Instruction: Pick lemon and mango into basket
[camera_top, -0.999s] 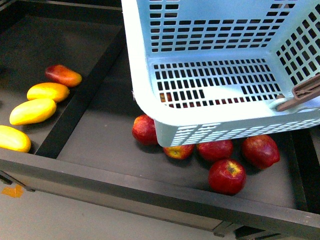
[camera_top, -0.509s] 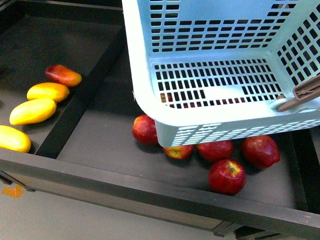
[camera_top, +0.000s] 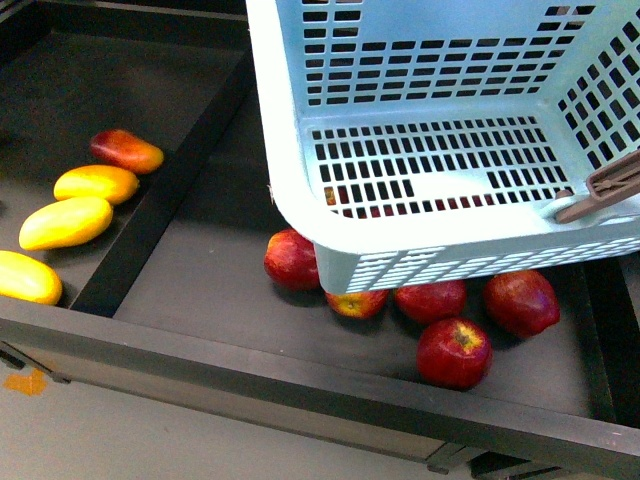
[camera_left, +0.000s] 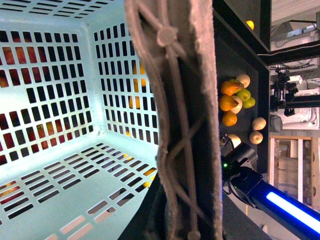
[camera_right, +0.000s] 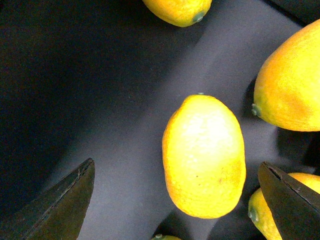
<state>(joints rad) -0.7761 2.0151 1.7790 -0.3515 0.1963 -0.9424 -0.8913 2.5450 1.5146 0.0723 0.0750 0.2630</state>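
Front view, left to right. Left compartment of the display bin (camera_top: 300, 385): three yellow mangoes lie side by side near the front left corner. I take the middle one as the mango (camera_top: 66, 222), with a red-blushed mango (camera_top: 127, 151) behind. Past the divider (camera_top: 165, 190), in the right compartment, red apples (camera_top: 454, 352) lie near the front edge. The basket (camera_top: 285, 200) hangs tilted over them, empty, its handle (camera_top: 610, 187) at the right rim. No arm shows here.

Left wrist view: the handle fills the middle and the basket floor is bare. The left gripper's fingers are out of sight, so I cannot tell their state. The raised basket suggests a hold on the handle.

Right wrist view: the lemon (camera_right: 204, 156) lies on a dark floor among other lemons. The right gripper (camera_right: 177, 200) is above it, fingers (camera_right: 65, 205) spread wide to either side and touching nothing.

Step, as judged: approach for the lemon pick; the mango is not yet touched. Next move calls for lowering to straddle the lemon's short axis, then closing without nudging the close neighbour.

Hidden: the front view never shows the lemon's compartment. The neighbouring lemons are cut off, and several apples are masked by the basket.
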